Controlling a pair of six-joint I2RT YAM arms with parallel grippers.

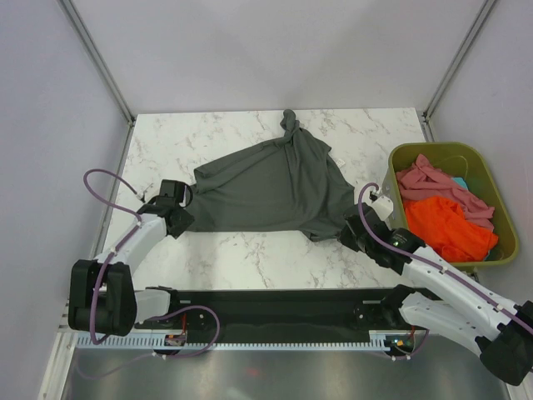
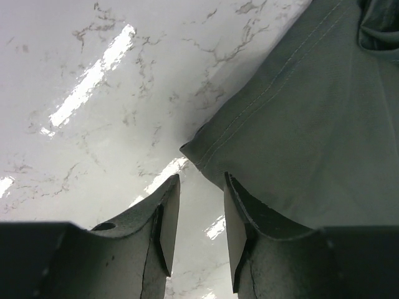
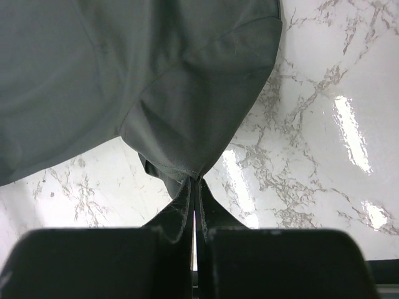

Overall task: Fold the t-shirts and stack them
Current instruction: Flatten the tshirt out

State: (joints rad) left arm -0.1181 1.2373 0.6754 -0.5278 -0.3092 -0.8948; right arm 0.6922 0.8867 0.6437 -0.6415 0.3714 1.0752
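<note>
Right gripper pinched a corner of the plain charcoal-grey cloth t-shirt; left gripper stood spread, empty, beside that shirt's hem.

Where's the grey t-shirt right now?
Top view: the grey t-shirt lies mid-table, left of the green bin; right gripper pinches its near-right corner, left gripper open beside its left corner.
</note>
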